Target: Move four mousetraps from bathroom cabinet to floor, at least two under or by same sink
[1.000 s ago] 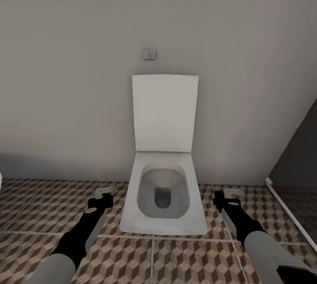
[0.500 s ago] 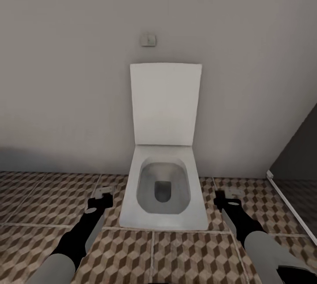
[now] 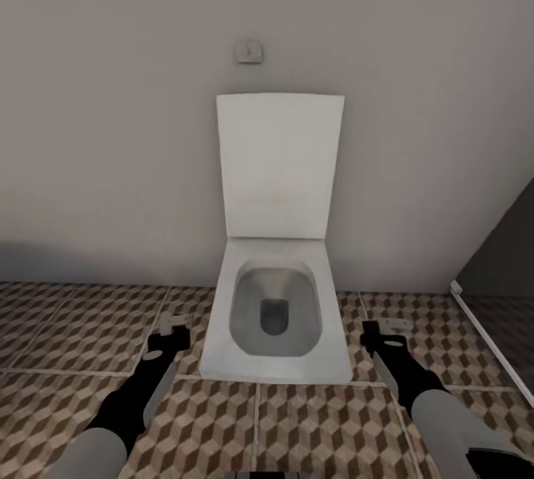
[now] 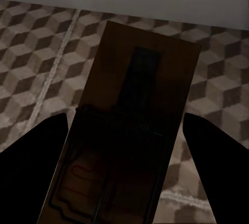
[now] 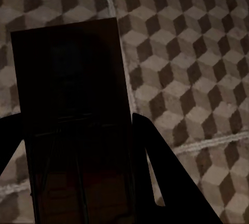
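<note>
Each of my grippers carries one mousetrap above the bathroom floor [image 3: 74, 331], which has cube-pattern tiles. My left gripper [image 3: 170, 334] is shut on a small flat mousetrap [image 3: 176, 322] just left of the toilet. The left wrist view has that board [image 4: 135, 109] between dark fingers [image 4: 31, 156], with wire and a red mark on it. My right gripper [image 3: 383, 335] is shut on another mousetrap [image 3: 394, 324] right of the toilet. This one appears as a dark board [image 5: 72, 89] in the right wrist view. The cabinet and the sink are out of view.
A white toilet [image 3: 222, 345] with its lid [image 3: 280, 167] raised stands against the grey wall straight ahead, between my arms. A flush button [image 3: 249, 51] sits on the wall above it. A dark panel [image 3: 504, 264] with a white sill [image 3: 489, 349] borders the right side.
The whole head view has shifted: the toilet looks larger and its lid sits higher in the picture. Both arms keep the same pose, each still holding its mousetrap.
</note>
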